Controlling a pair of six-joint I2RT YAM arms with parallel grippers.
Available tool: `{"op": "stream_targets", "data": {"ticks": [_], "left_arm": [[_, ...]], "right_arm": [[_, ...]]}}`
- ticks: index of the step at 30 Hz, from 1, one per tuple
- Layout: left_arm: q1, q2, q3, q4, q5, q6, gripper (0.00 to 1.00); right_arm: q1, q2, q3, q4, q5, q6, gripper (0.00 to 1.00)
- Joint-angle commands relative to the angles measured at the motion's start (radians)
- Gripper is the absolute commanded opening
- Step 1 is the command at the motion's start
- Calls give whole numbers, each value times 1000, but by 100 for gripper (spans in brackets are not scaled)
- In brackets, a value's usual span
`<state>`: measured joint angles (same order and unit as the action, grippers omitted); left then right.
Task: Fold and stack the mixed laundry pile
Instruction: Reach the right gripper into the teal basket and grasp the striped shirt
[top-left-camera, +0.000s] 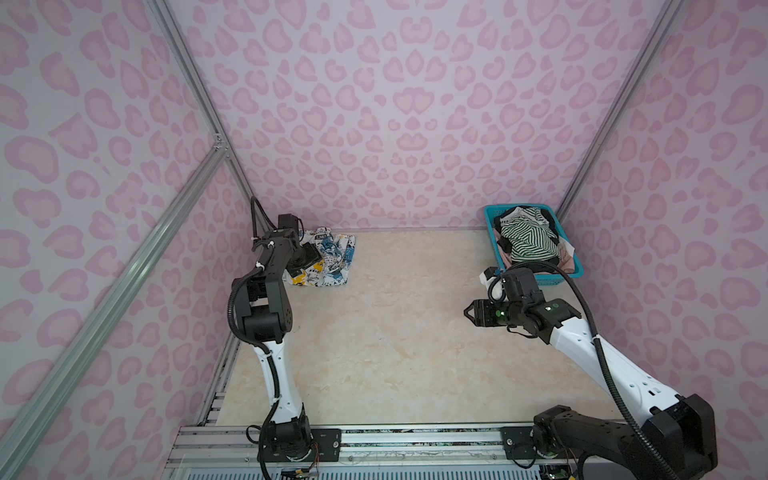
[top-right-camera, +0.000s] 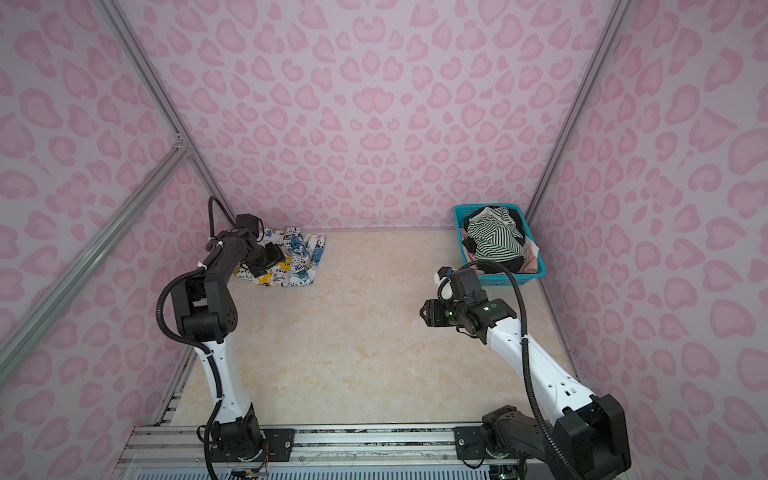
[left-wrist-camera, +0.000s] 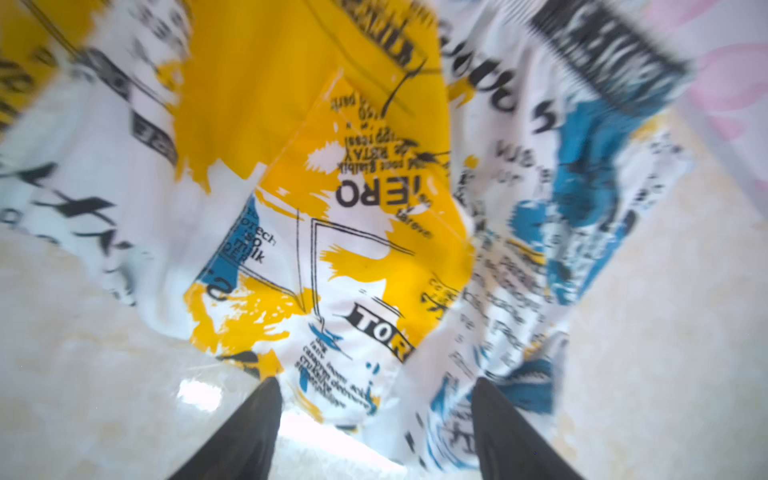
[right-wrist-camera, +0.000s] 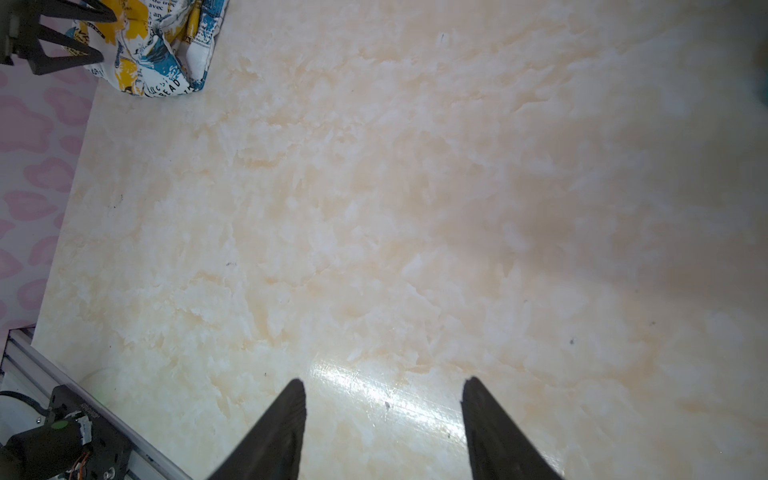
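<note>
A white garment with blue and yellow splashes and black lettering (top-left-camera: 332, 257) (top-right-camera: 297, 257) lies crumpled at the far left of the table. My left gripper (top-left-camera: 305, 266) (left-wrist-camera: 374, 382) is low over its near-left part. Its jaws stand apart, with loose cloth lying between the fingertips and nothing pinched. The right wrist view also shows this garment (right-wrist-camera: 162, 54). The rest of the laundry pile fills the teal basket (top-left-camera: 490, 216): a green-and-white striped top (top-left-camera: 528, 241) (top-right-camera: 496, 241) on top, with black (top-left-camera: 536, 262) and pale pink (top-left-camera: 567, 254) cloth under it. My right gripper (top-left-camera: 467, 313) (right-wrist-camera: 384, 380) hangs open over bare table.
The basket stands in the far right corner against pink patterned walls. The marbled tabletop (top-left-camera: 395, 332) stretches between the two arms. An aluminium rail (top-left-camera: 415, 440) carrying both arm bases runs along the near edge.
</note>
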<state>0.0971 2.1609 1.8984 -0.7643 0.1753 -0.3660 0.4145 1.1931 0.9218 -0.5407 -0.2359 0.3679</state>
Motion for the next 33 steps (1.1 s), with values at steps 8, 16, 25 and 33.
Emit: {"op": "stream_targets", "data": {"ticks": [8,16,25,33], "left_arm": [[4,-272,-93,4,-7,16,79],[-17,-543,-540,202,40,9,83],[-198,-730,-840,257,-40,6,86],[-329,-860,-981,278,-75,-53,89]], "right_arm": [[-47,12,34,10,34,-61,61],[-267,134,171,56,109,-92,61],[-425,517,522,42,121,-172,67],[-477,881,989,-92,128,-270,67]]}}
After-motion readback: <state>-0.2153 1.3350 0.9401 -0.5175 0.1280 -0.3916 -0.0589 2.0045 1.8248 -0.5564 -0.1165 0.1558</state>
